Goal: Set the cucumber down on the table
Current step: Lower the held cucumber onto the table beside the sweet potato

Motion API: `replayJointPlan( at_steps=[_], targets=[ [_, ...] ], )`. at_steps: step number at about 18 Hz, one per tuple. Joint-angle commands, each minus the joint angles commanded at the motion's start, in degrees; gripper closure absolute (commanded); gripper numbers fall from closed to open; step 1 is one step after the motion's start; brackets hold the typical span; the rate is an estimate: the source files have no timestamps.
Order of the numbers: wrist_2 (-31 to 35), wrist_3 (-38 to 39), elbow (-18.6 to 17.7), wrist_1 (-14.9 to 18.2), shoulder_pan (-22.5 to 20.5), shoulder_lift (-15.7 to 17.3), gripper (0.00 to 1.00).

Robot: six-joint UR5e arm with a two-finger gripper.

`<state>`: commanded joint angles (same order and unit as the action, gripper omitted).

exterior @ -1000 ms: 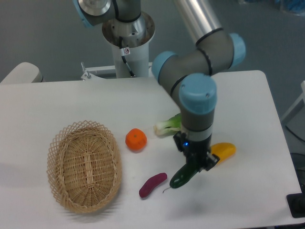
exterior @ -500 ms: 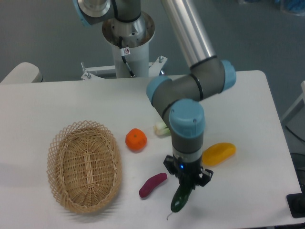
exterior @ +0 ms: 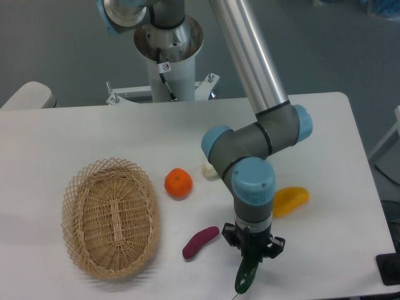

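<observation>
white table (exterior: pixel 75 131) near its front edge, gripper (exterior: pixel 252 250) clamped on the cucumber (exterior: pixel 246 275).
purple sweet potato (exterior: pixel 200 242) lies just left; yellow vegetable (exterior: pixel 290 200) behind, orange (exterior: pixel 178 183) and wicker basket (exterior: pixel 110 217) farther left.

A single fixed camera watched me from high in front of the table (exterior: pixel 75 131), looking down and across toward my base column (exterior: pixel 167 53) at the far edge. It stood at middling range, taking in nearly the whole tabletop, with my wicker basket (exterior: pixel 110 217) at its left and the near edge cropped.
</observation>
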<state>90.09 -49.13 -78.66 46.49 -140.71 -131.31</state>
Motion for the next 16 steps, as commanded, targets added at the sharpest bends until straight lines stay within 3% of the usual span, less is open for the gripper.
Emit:
replayJointPlan(
  at_steps=[4,14,16],
  targets=[
    [0.17,-4.74,-1.67,0.09,-0.26,0.26,0.68],
    [1.49,-5.02,-1.94,0.00,-0.35,0.26,0.64],
    [1.49,-4.93,-1.94,0.09,-0.35,0.26,0.59]
  ],
)
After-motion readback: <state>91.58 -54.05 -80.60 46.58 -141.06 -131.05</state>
